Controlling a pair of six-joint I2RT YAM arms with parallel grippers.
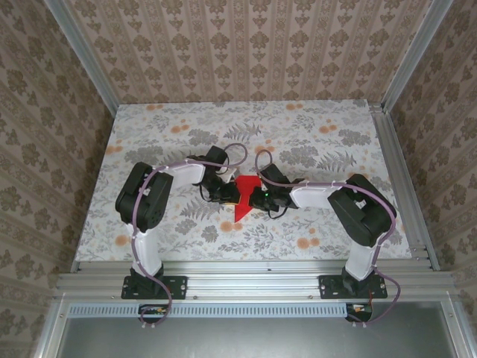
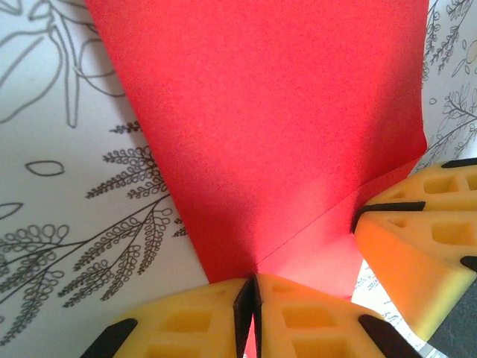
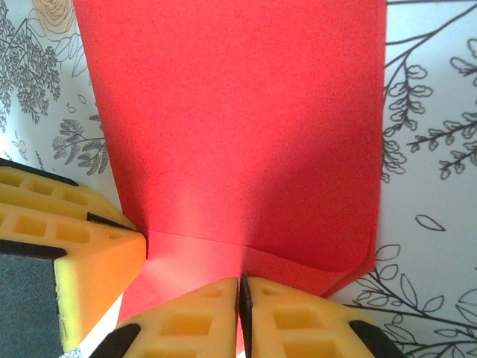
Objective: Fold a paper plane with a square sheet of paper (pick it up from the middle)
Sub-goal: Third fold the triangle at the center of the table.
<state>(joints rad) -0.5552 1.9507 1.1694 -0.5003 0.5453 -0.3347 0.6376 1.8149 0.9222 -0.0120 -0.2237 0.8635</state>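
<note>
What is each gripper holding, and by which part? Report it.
Neither holds the red sheet of paper. The left gripper and the right gripper each press on it near its crease, close beside each other.

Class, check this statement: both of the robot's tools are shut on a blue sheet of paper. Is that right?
Not quite. The sheet of paper is red, not blue, as the left wrist view shows. Nor is it gripped: the left tool and the right tool are both shut but only press on top of it.
</note>
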